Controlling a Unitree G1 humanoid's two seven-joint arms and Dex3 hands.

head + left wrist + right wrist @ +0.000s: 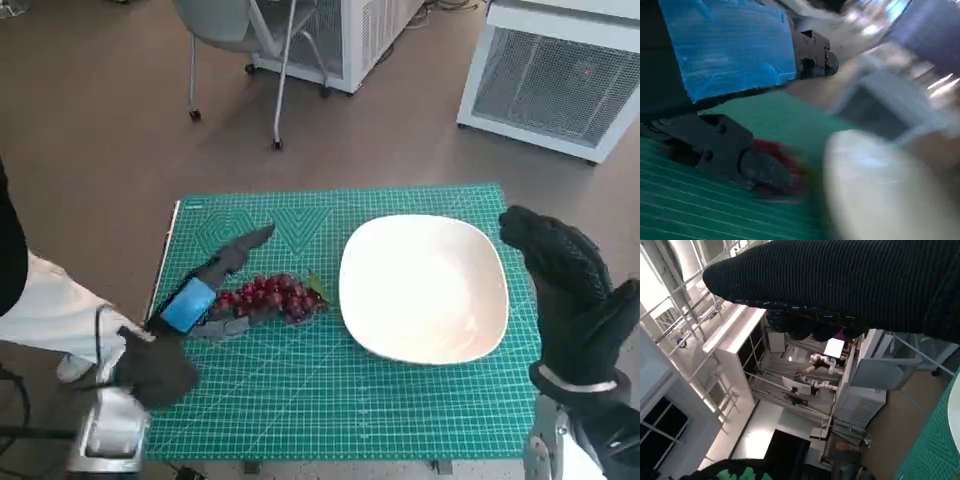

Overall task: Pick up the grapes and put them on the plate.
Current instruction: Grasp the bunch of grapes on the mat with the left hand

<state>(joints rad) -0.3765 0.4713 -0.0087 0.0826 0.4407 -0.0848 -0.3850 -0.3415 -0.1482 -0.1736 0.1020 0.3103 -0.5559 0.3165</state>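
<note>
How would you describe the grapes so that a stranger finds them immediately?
Look at the green cutting mat covering the small table. Left of the big white plate, the grapes lie as a dark red bunch, with the left hand around their left end. They are the only red thing on the mat.

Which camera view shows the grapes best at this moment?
The head view: the grapes lie whole and sharp on the green mat, between the left robot hand and the white plate. The left wrist view gives only a blurred red patch behind a black finger. The right wrist view shows none of them.
</note>
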